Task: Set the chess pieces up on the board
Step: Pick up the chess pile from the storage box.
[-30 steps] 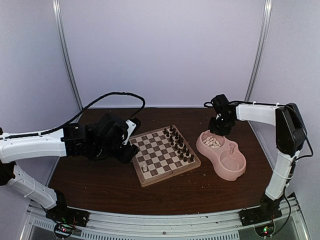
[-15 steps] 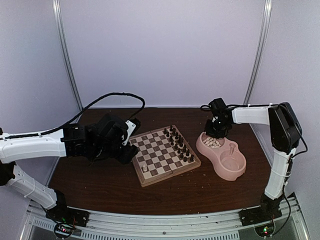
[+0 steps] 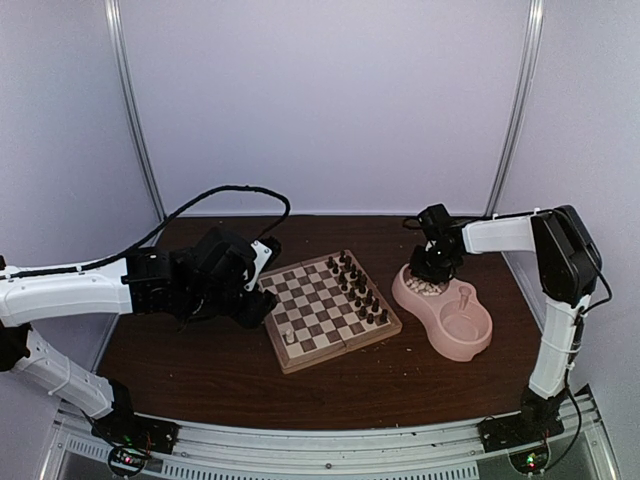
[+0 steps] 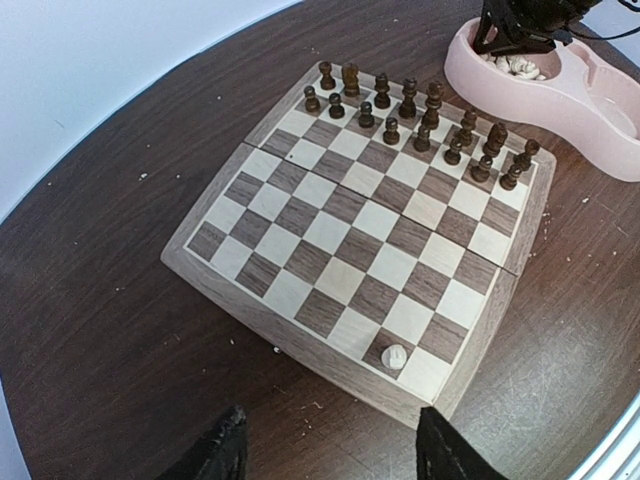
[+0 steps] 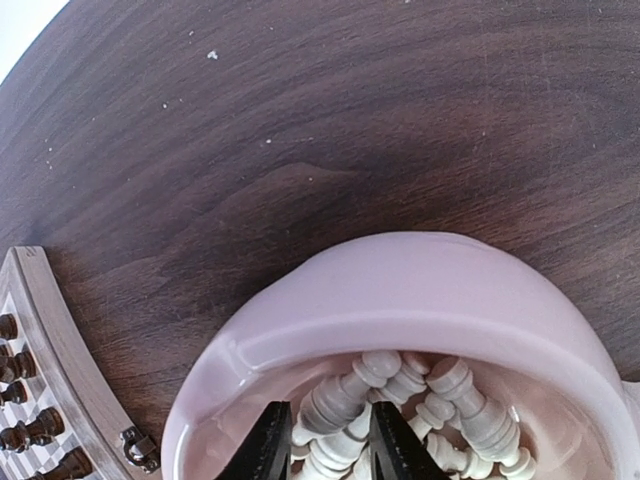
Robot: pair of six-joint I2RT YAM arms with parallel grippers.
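My right tool stands slightly apart among the chess pieces, lower frame; whether it holds one, I cannot tell. They look light and slick, so I'd pinch a waist.

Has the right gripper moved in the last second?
Yes. Seen from above, the right gripper has dropped, shifting slightly left, into the far compartment of the pink bowl, over the cream chess pieces.
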